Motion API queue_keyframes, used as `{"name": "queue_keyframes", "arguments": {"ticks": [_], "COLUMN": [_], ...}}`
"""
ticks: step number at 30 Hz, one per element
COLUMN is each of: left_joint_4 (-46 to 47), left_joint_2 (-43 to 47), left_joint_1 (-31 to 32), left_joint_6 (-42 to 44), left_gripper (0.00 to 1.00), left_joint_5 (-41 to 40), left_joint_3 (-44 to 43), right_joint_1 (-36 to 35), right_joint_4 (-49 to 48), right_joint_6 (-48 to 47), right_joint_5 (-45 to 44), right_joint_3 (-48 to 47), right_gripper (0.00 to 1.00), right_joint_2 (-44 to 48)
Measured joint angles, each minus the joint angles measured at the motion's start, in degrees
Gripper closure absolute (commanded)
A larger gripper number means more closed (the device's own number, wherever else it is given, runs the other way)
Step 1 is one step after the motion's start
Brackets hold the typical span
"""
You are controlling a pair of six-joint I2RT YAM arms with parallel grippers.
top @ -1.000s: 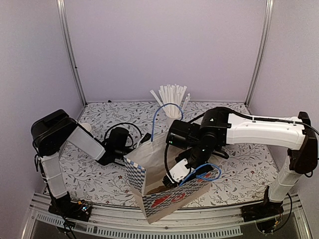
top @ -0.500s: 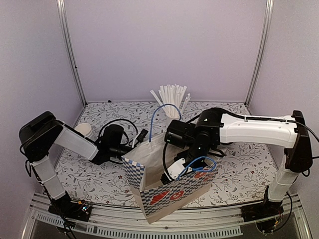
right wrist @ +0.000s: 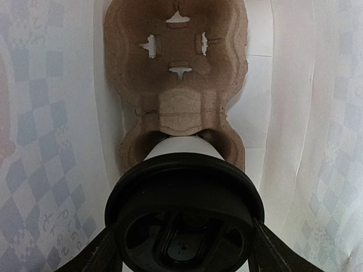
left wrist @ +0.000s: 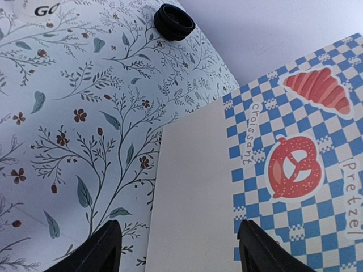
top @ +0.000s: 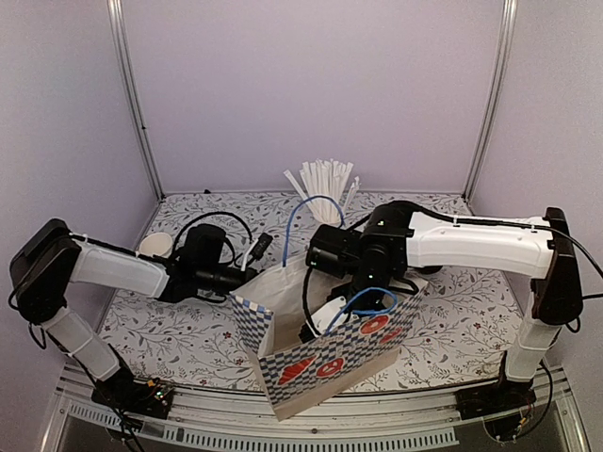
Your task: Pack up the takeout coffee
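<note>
Right wrist | right hand (right wrist: 181, 249) clamps takeout coffee (right wrist: 182, 152) upright, carrier (right wrist: 176, 68) just beneath inside bag (right wrist: 51, 141) | left hand (left wrist: 178, 249) spread wide, beside bag

The bag (top: 325, 363) is matt paper, blue-checked outside, plain white within. Inside the bag lies a rough brown moulded-pulp carrier (right wrist: 176, 73). The takeout coffee (right wrist: 180, 148) has a smooth white paper wall and a faintly shiny black plastic lid (right wrist: 184, 198). Beside the bag, the table covering (left wrist: 74, 141) looks smooth and matt.

We log a robot lab booth: plain lilac panels (top: 311, 85), aluminium frame posts (top: 135, 104), white robot arm (top: 480, 247) over a floral-covered table (top: 179, 330).
</note>
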State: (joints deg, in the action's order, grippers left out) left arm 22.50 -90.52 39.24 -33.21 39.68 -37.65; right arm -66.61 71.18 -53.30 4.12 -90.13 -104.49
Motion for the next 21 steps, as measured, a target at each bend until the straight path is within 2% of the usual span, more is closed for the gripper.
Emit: {"name": "queue_keyframes", "arguments": {"ticks": [9, 16, 21], "left_joint_4": [-9.79, -13.84, -15.63], "left_joint_2": [8.22, 9.18, 9.55], "left_joint_1": [0.0, -0.04, -0.04], "left_joint_6": [4.74, 6.34, 6.82], "left_gripper": [0.25, 0.25, 0.25], "left_joint_5": [-5.7, -6.97, -7.67], "left_joint_3": [-5.46, -6.56, -6.91], "right_joint_1": [-0.13, -0.76, -1.18], "right_joint_4": [-0.22, -1.46, 1.46], "right_joint_6": [3.58, 2.97, 4.17], "right_joint_5": [-1.11, -2.6, -3.89], "right_joint_3": [0.55, 2.32, -1.57], "right_gripper": [0.71, 0.71, 0.71], "right_joint_2": [0.28, 1.77, -1.53]}}
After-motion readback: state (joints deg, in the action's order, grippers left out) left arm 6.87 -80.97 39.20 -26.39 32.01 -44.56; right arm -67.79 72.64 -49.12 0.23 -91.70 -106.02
